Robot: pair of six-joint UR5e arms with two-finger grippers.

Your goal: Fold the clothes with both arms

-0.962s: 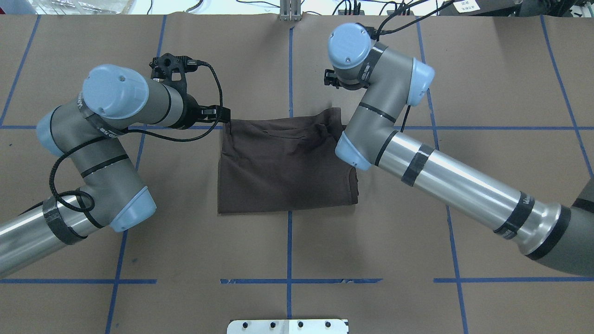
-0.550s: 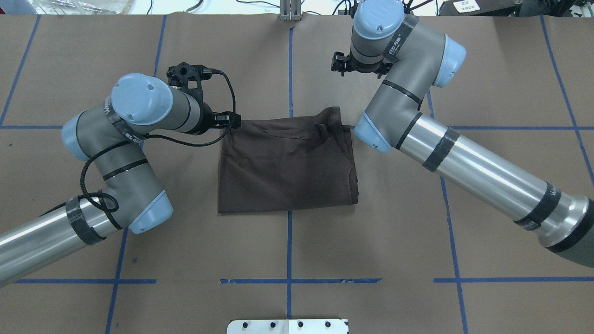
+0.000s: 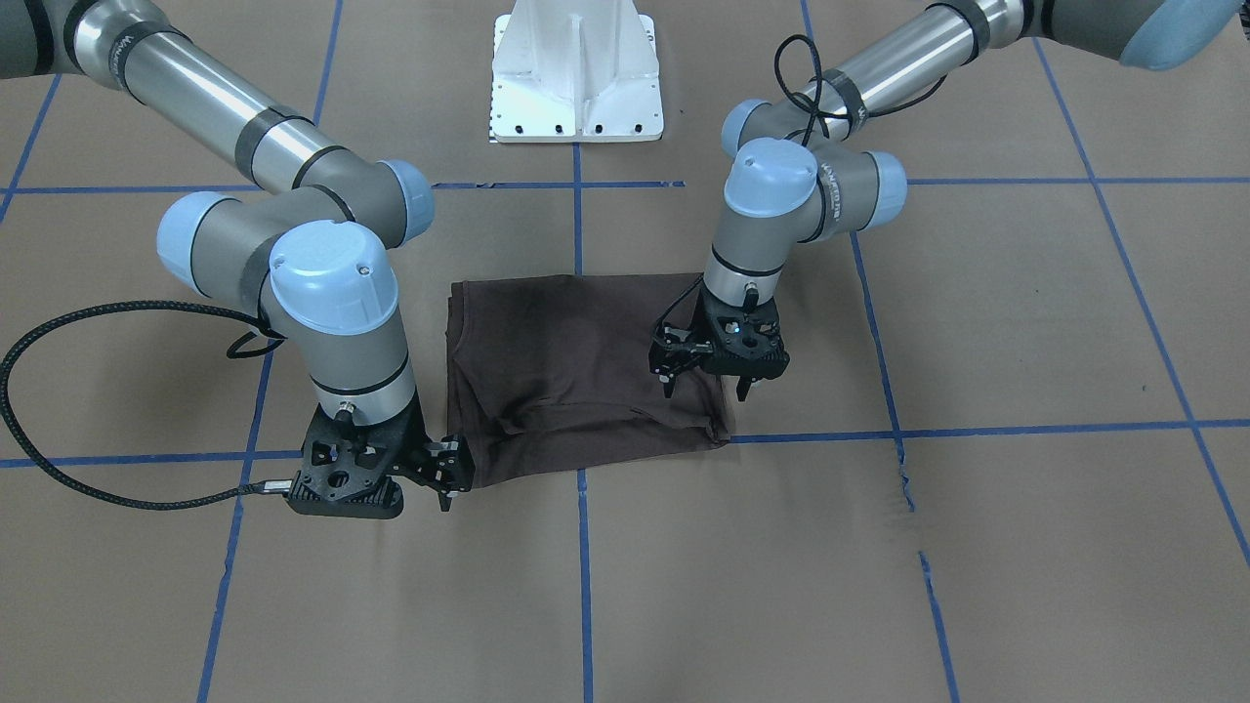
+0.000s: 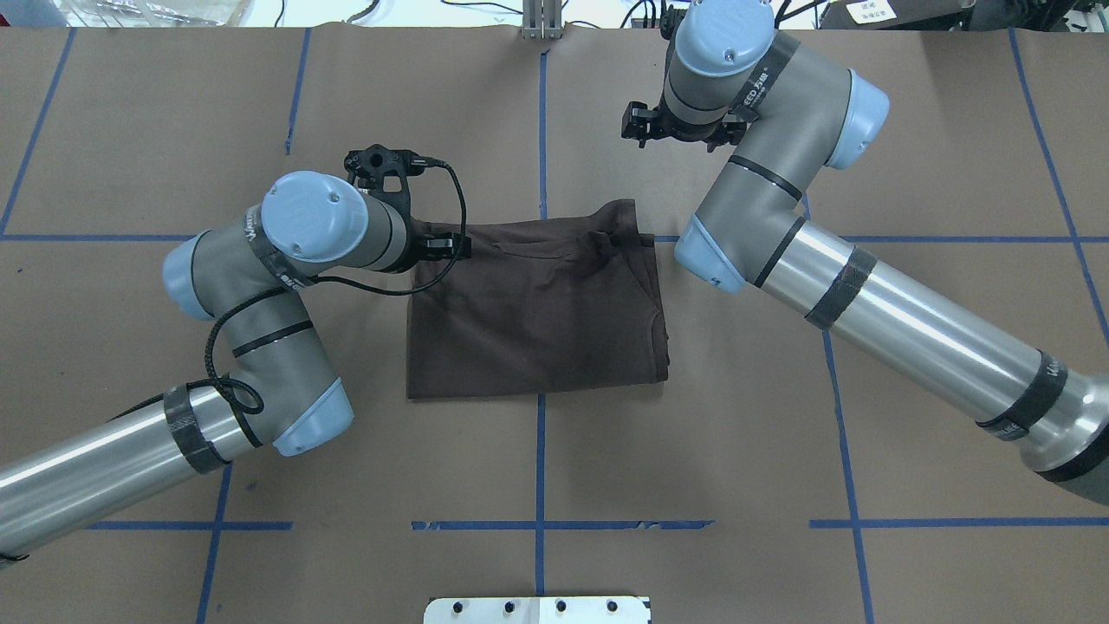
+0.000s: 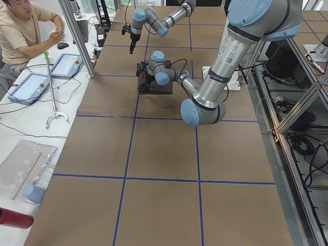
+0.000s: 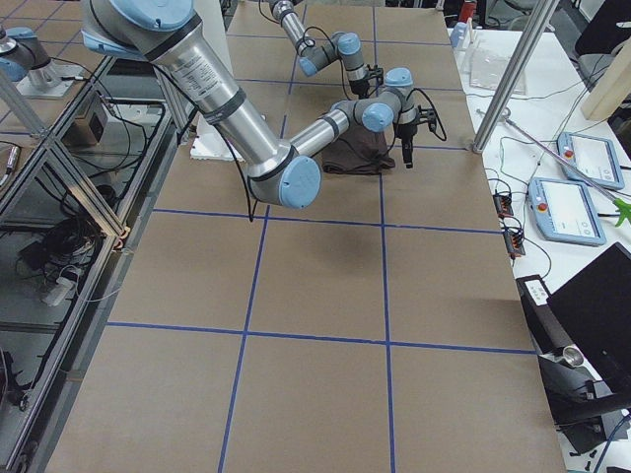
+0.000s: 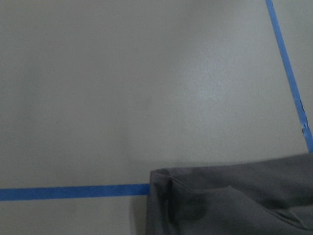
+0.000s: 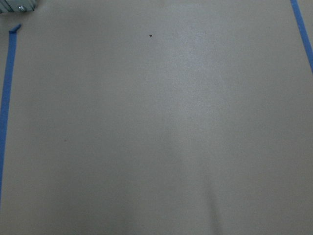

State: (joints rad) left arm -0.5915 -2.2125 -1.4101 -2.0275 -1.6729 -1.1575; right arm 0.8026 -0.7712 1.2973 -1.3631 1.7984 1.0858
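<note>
The brown T-shirt [image 4: 537,312] lies folded into a rough rectangle at the middle of the paper-covered surface [image 4: 780,433], across the centre blue tape line [image 4: 540,459], its far right corner rumpled. The left pincer [image 4: 450,247] sits over the shirt's far left corner; its fingers are spread, but I cannot tell whether they touch the cloth. The right pincer [image 4: 638,123] hangs over bare paper beyond the shirt's far right corner, clear of the cloth; its fingers are spread too
</note>
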